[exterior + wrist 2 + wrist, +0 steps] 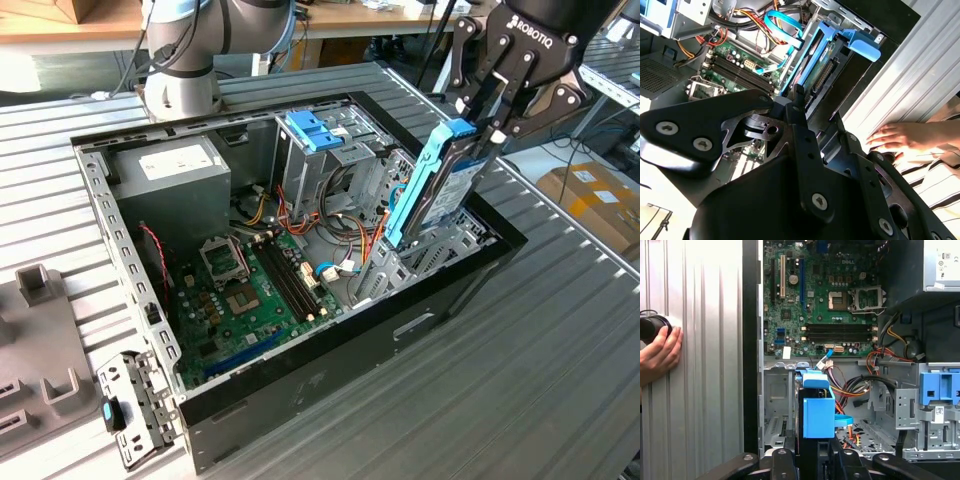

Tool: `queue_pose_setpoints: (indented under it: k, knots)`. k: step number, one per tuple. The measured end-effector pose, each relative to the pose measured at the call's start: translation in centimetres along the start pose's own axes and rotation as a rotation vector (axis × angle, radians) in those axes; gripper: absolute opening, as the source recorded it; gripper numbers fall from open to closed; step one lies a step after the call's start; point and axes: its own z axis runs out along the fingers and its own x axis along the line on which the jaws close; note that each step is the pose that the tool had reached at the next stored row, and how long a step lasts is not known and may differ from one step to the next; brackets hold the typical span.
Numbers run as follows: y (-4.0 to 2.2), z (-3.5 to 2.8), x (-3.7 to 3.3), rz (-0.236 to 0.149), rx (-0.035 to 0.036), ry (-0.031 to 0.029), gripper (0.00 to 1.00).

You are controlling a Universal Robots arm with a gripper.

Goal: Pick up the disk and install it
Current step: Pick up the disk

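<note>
The disk, grey metal in a light-blue carrier, stands on edge and tilted, with its lower end down inside the open computer case at the drive bay on the exterior view's right. My gripper is shut on the disk's upper end. Both wrist views look along the black fingers to the disk, whose blue carrier end sits between them over the metal bay. Its lower edge is hidden by the bay's walls.
Inside the case lie a green motherboard, a grey power-supply box, coloured cables and a darker-blue latch. A person's hand rests on the ribbed table beside the case. Grey fixtures and a metal bracket lie at the exterior view's left.
</note>
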Motion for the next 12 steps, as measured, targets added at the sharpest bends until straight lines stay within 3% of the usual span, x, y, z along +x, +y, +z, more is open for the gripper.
queue_pose_setpoints:
  k: [12]
  knots:
    - [-0.04, 0.22, 0.00, 0.000, 0.0000, -0.0006, 0.35]
